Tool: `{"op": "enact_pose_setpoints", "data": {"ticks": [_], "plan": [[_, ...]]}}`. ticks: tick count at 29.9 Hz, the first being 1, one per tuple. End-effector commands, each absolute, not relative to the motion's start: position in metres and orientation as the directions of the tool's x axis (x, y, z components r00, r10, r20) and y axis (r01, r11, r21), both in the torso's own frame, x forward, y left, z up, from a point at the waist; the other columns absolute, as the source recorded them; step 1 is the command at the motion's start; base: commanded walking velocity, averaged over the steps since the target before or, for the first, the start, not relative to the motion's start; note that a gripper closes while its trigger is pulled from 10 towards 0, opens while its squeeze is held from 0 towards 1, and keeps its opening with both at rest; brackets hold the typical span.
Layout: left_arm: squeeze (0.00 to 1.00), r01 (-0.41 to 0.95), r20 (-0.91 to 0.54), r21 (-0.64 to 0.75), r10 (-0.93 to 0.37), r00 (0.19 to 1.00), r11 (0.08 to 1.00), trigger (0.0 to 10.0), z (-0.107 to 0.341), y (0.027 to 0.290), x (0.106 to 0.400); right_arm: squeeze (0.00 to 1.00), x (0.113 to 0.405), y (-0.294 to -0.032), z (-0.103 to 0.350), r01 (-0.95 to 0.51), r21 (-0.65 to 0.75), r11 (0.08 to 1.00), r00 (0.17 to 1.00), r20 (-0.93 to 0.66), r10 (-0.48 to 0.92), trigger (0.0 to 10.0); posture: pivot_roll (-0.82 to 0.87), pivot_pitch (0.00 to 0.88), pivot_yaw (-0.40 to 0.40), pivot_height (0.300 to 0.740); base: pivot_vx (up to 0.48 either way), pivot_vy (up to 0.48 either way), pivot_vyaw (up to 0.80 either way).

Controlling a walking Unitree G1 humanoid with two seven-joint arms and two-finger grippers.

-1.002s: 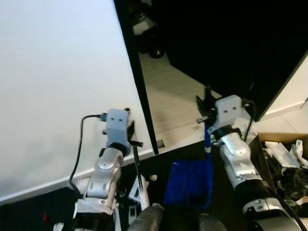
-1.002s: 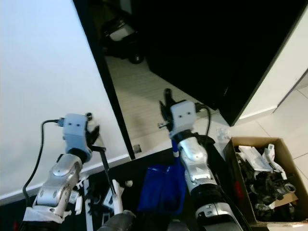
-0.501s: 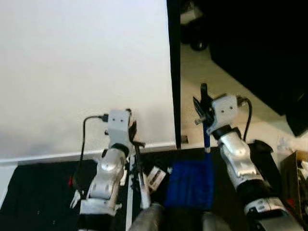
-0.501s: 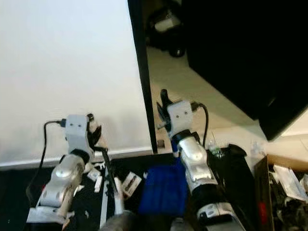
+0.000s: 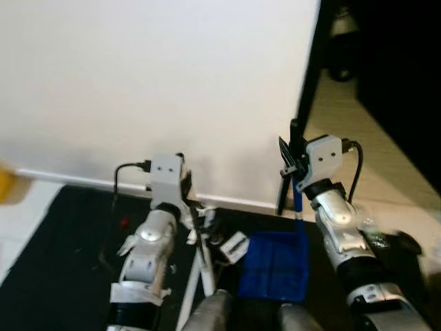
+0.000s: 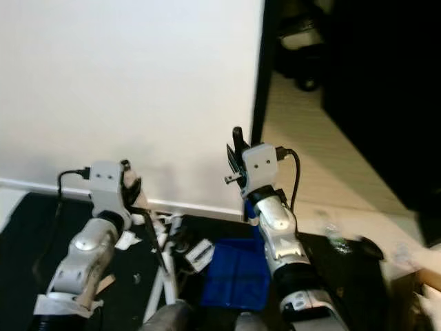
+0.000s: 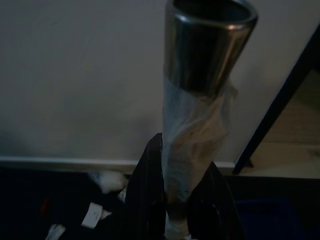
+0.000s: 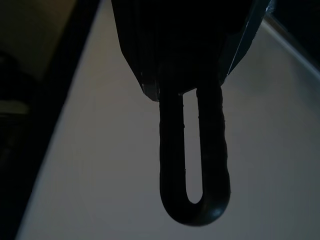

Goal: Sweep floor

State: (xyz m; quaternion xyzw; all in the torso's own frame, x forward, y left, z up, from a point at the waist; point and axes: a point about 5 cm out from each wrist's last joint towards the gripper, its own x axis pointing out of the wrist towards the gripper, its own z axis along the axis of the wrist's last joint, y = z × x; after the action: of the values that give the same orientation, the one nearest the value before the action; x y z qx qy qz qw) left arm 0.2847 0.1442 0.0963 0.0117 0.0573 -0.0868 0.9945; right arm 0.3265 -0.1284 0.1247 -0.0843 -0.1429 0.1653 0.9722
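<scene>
Wall: a white wall (image 5: 151,76) is filling the far side, with a dark door frame (image 5: 303,103) at its right edge.
Floor: a black mat (image 5: 62,248) is lying near the robot; a pale floor (image 5: 344,138) is running beyond the doorway to the far right.
Dustpan: a blue dustpan (image 5: 274,265) is hanging low between the 2 arms, its blue handle (image 5: 297,200) rising to the right gripper.
Broom: a broom handle (image 7: 205,90), metal with pale wrap, is passing through the left gripper; its lower shaft (image 5: 201,276) is slanting down toward the mat.
Right gripper: the right gripper (image 5: 293,162) is appearing clamped on the dustpan handle.
Left gripper: the left gripper (image 7: 175,200) is pinching the broom handle between its 2 fingers.
Debris: white scraps (image 5: 234,243) are lying on the mat near the wall's base.
Progress: judging by the scraps on the mat and the dustpan, which looks empty, sweeping is barely starting; gathering and scooping are left.
</scene>
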Motion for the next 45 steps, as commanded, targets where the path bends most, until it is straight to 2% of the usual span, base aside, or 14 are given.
{"op": "enact_pose_setpoints", "data": {"ticks": [1, 10, 13, 20, 25, 30, 37, 45], "plan": [[0.00, 0.170, -0.116, 0.025, -0.166, 0.979, 0.985, 10.0, 0.096, 0.146, 0.285, 0.00, 0.326, -0.128, 0.125, -0.295, -0.200, 0.934, 0.904, 0.257, 0.341, 10.0, -0.03, 0.091, 0.091, 0.740, 0.000, 0.000, 0.71], [0.00, 0.163, -0.107, 0.022, -0.160, 0.981, 0.986, 10.0, 0.097, 0.146, 0.286, 0.00, 0.327, -0.129, 0.117, -0.293, -0.202, 0.935, 0.917, 0.217, 0.334, 10.0, -0.03, 0.090, 0.086, 0.740, 0.000, 0.000, 0.05], [0.00, 0.141, -0.074, 0.020, -0.139, 0.988, 0.990, 10.0, 0.102, 0.153, 0.289, 0.00, 0.323, -0.132, 0.098, -0.266, -0.227, 0.937, 0.942, 0.144, 0.303, 10.0, -0.03, 0.087, 0.078, 0.740, 0.000, 0.000, 0.00], [0.00, 0.112, -0.035, 0.061, -0.110, 0.993, 0.992, 10.0, 0.107, 0.164, 0.291, 0.00, 0.321, -0.134, 0.087, -0.261, -0.290, 0.921, 0.948, 0.101, 0.301, 10.0, -0.02, 0.085, 0.062, 0.740, 0.000, 0.000, 0.00], [0.00, 0.081, 0.050, 0.084, -0.085, 0.995, 0.993, 10.0, 0.122, 0.180, 0.289, 0.00, 0.328, -0.135, 0.096, -0.276, -0.268, 0.923, 0.939, 0.130, 0.319, 10.0, 0.01, 0.093, 0.045, 0.740, 0.000, 0.000, 0.00], [0.00, 0.020, 0.101, 0.072, -0.027, 0.995, 0.997, 10.0, 0.135, 0.207, 0.287, 0.00, 0.341, -0.139, 0.112, -0.221, -0.272, 0.937, 0.940, 0.195, 0.279, 10.0, 0.05, 0.111, 0.028, 0.740, 0.000, 0.000, 0.00], [0.00, -0.041, 0.132, 0.107, 0.027, 0.991, 0.993, 10.0, 0.143, 0.228, 0.284, 0.00, 0.348, -0.141, 0.116, -0.191, -0.266, 0.945, 0.950, 0.193, 0.246, 10.0, 0.09, 0.144, 0.020, 0.740, 0.000, 0.000, 0.00], [0.00, -0.030, 0.140, 0.166, 0.007, 0.990, 0.986, 10.0, 0.144, 0.247, 0.281, 0.00, 0.355, -0.138, 0.120, -0.170, -0.288, 0.942, 0.954, 0.193, 0.231, 10.0, 0.11, 0.173, 0.019, 0.740, 0.000, 0.000, 0.00]]}}
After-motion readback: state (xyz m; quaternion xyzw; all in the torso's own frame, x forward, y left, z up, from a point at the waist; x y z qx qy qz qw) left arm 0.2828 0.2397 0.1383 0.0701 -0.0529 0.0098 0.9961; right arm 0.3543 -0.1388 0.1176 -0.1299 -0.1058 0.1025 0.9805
